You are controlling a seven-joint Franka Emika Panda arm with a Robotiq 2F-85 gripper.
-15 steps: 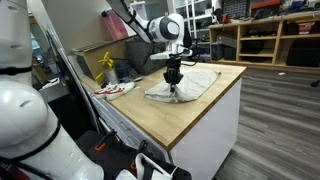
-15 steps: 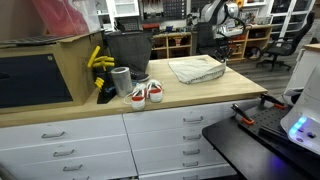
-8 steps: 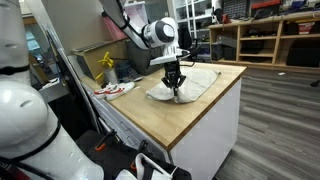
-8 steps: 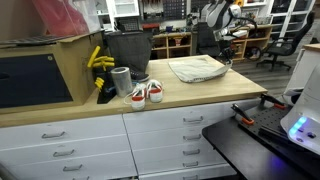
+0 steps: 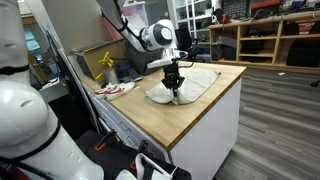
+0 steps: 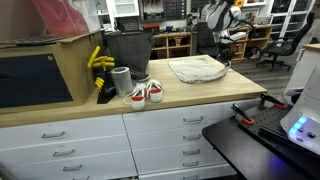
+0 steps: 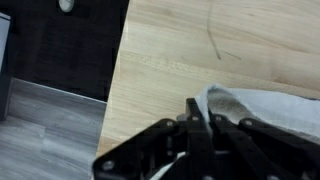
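Lined up along a light wooden countertop (image 6: 200, 95), in an exterior view: at its left end, a yellow bunch-like object (image 6: 97, 60) beside a black bin (image 6: 125, 48); toward its middle, a grey cylindrical canister (image 6: 121, 80) and a pair of white-and-red sneakers (image 6: 145, 93); on its right half, a crumpled off-white cloth (image 6: 195, 68). Poised over the countertop's right rear: the black Robotiq gripper (image 6: 224, 58), clamped down tight and, in the wrist view, apparently pinching a raised fold at the cloth's rim. Best handled, by the look of it, by holding the pinch firm, lowering the fold to the countertop without haste, and checking that the fold does not slip free or drag across the countertop toward the sneakers before the jaws open to release it.
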